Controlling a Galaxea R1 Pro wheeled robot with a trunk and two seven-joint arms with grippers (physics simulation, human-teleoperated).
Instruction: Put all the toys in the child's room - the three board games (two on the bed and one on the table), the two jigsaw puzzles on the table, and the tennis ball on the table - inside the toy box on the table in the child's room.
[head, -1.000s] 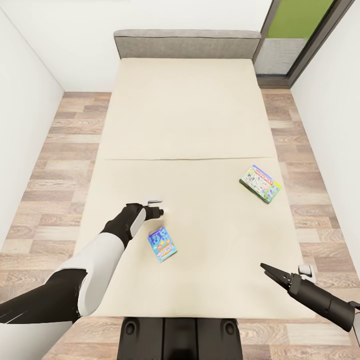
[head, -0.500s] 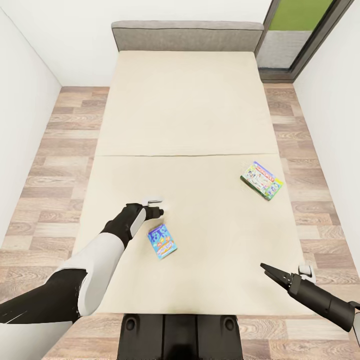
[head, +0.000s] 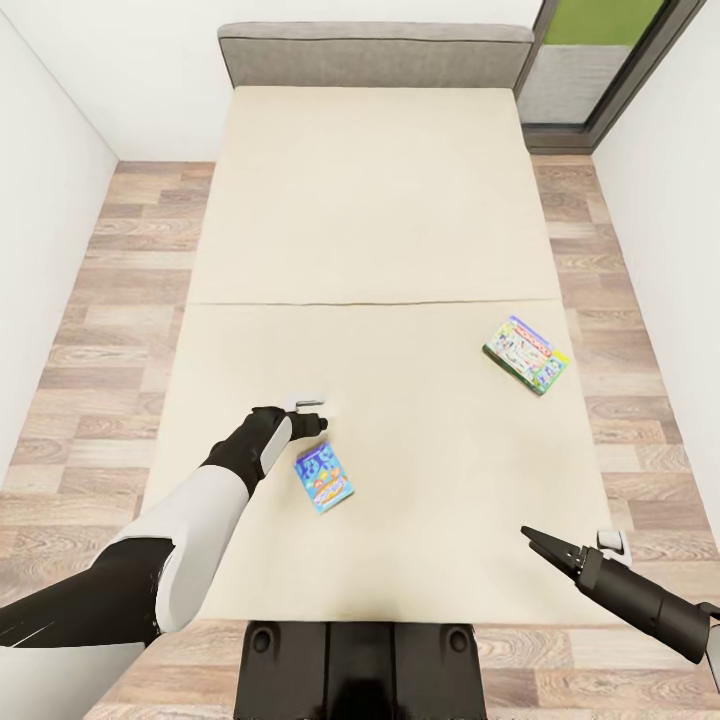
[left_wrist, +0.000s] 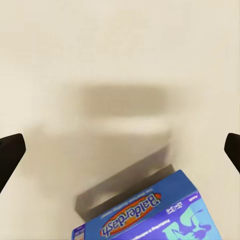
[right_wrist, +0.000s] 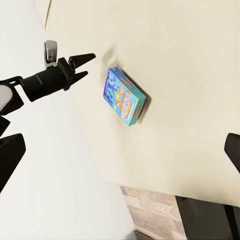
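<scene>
Blue board game (head: 323, 478): lies flat on the bed (head: 380, 230) near its foot edge, just beside the left end effector (head: 318, 423), toward the robot; long axis runs roughly foot to head.

Left end effector: spread, empty, nearer.

Right end effector (head: 528, 538): spread, empty.

Second board game (head: 526, 354): near the right edge.

The box's thickness is shown from the right wrist (right_wrist: 125, 97).

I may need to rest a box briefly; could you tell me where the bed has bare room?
The bed is bare from the headboard down to its seam. Crowded spots: the blue board game by the left tool, and the white board game near the right edge.
</scene>
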